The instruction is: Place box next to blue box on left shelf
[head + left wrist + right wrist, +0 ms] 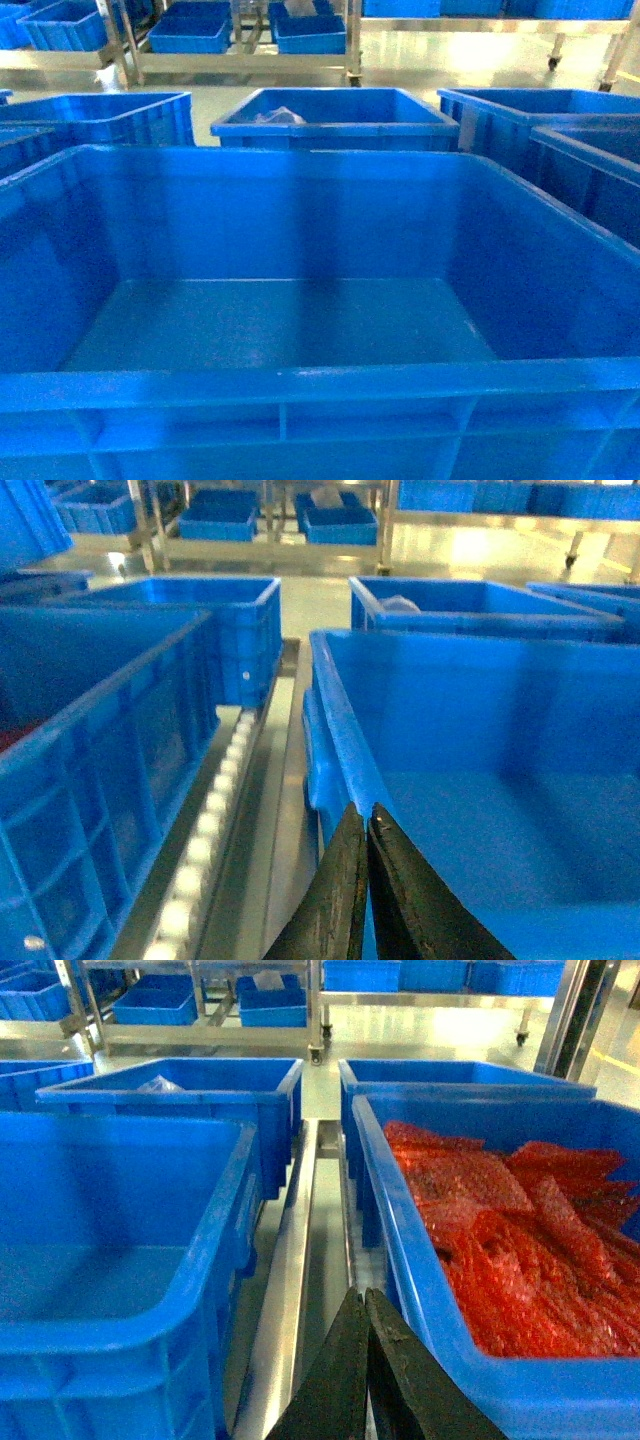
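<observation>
The box (300, 383) is a large open-top blue crate that fills the head view, its floor bare. It also shows in the left wrist view (480, 740) and the right wrist view (110, 1210). My left gripper (362, 812) is shut with nothing between its fingers, its tips over the box's left rim. My right gripper (360, 1295) is shut and empty, over the metal gap at the box's right side. Far back on the left, a metal shelf (60, 58) carries a blue box (65, 25). Neither gripper shows in the head view.
A blue crate (100, 740) stands left of the box across a roller rail (215, 810). On the right is a crate of red mesh bags (520, 1220). Behind is a crate (335, 115) holding a clear bag. Wheeled metal racks (240, 62) with blue bins stand at the back.
</observation>
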You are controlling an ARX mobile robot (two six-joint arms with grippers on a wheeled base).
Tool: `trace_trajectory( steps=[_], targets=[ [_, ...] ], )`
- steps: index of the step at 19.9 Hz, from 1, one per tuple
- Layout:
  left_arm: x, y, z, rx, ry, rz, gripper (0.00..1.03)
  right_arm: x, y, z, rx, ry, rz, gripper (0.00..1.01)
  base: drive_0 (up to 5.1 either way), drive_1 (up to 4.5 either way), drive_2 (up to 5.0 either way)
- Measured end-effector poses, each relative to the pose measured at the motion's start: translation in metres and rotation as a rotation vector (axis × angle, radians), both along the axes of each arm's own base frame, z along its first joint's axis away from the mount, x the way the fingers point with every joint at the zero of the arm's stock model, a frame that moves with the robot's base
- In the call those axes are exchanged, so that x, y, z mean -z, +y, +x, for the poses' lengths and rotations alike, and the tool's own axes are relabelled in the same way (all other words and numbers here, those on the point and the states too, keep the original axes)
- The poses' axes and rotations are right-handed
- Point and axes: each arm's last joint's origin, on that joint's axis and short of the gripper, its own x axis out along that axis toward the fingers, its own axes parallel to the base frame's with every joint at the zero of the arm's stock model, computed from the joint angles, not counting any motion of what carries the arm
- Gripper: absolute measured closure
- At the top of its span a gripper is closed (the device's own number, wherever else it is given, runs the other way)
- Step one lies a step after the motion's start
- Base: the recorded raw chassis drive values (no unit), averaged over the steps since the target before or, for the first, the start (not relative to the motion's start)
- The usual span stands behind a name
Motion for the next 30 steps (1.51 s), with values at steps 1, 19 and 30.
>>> trace_trajectory(
  steps=[1, 19, 30],
  targets=[
    [-0.001, 0.0002, -0.0014, -0.006, -0.015, 0.0, 1.01, -0.0005, -0.0001, -0.0019, 0.003, -0.011, -0.001, 0.99, 0.0, 0.0, 0.0],
    [-0.0037, 0.0001, -0.0025, -0.002, -0.045, 0.002, 0.05, -0.0035, -0.0001, -0.0039, 0.002, -0.047, 0.0, 0.04, 0.0, 0.0, 0.0],
    [-0.0037, 0.0001, -0.0025, -0.002, -0.045, 0.003, 0.05, -0.0035, -0.0001, -0.0039, 0.002, -0.047, 0.0, 0.03, 0.0, 0.0, 0.0]
  ],
)
